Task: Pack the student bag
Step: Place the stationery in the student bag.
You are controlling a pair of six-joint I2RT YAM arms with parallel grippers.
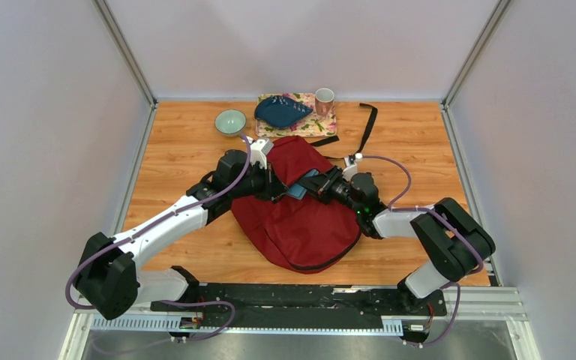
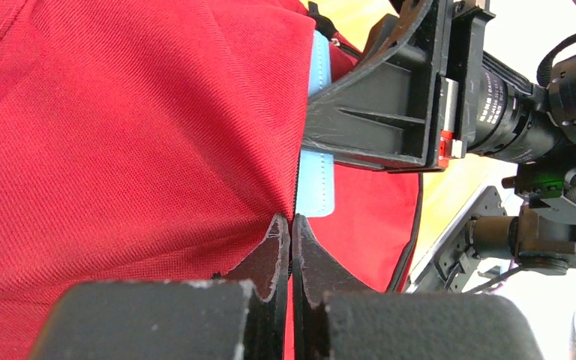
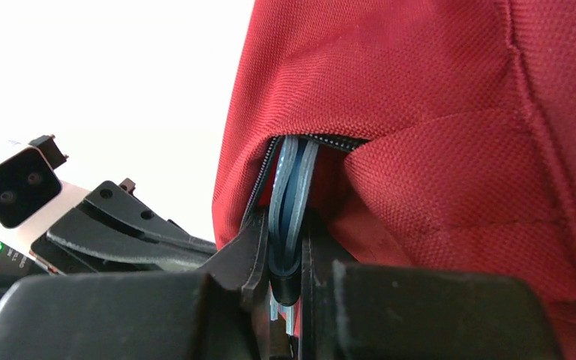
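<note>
The student bag (image 1: 300, 225), dark red with black zipper trim, lies flat in the middle of the table. My left gripper (image 1: 276, 186) is shut on the fabric edge of its pocket opening (image 2: 292, 222), holding that edge up. From the right, my right gripper (image 1: 317, 187) is shut on a small blue wallet (image 3: 289, 191). The wallet's far end sits inside the zippered opening of the bag (image 3: 420, 150). In the left wrist view the wallet (image 2: 317, 176) shows between the red fabric (image 2: 120, 150) and the right gripper's fingers (image 2: 375, 112).
At the back stand a pale green bowl (image 1: 230, 121), a pink cup (image 1: 324, 100) and a dark blue pouch (image 1: 281, 111) on a floral mat (image 1: 322, 125). The bag's black strap (image 1: 366, 126) trails toward the back right. Walls enclose three sides.
</note>
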